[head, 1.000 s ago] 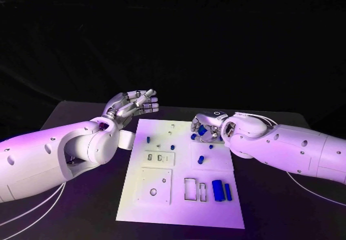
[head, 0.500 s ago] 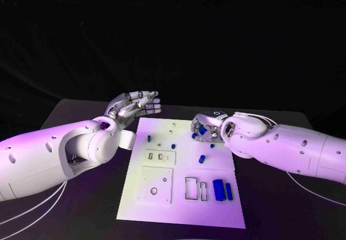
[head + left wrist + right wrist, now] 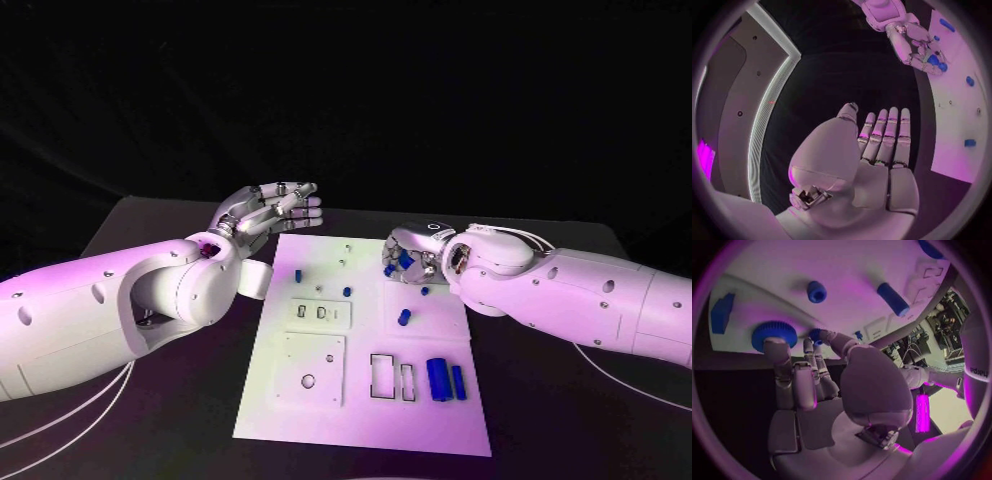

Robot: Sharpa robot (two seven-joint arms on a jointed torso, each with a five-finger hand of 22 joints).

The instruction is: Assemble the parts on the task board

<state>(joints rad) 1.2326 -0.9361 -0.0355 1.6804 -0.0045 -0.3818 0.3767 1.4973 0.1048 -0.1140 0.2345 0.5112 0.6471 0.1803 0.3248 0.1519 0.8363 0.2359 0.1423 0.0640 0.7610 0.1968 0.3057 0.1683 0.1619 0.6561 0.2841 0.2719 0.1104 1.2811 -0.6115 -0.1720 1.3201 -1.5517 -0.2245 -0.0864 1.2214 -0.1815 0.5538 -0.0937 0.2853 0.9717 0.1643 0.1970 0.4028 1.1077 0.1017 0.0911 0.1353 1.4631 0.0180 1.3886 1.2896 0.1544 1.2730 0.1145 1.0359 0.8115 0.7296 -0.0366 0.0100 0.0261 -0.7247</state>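
Note:
The white task board (image 3: 361, 420) lies in the middle of the table. My right hand (image 3: 411, 256) rests on its far right part, fingers curled down. Thumb and a finger pinch a small blue part (image 3: 816, 333), and another finger touches a round ribbed blue part (image 3: 773, 333) at the board's edge. From the left wrist I see the same hand (image 3: 916, 41) with blue pieces (image 3: 933, 59) among its fingers. My left hand (image 3: 270, 209) hovers open, fingers straight (image 3: 886, 137), beyond the board's far left corner, holding nothing.
Loose blue pegs lie on the board at the left (image 3: 299, 276), the middle (image 3: 346, 293) and the right (image 3: 405, 319). Two longer blue blocks (image 3: 436, 380) sit beside rectangular slots (image 3: 382, 378) at the near right. The black table (image 3: 173, 420) surrounds the board.
The left hand has shifted slightly and its fingers have straightened a little. The right hand stays at the same spot on the board's far right.

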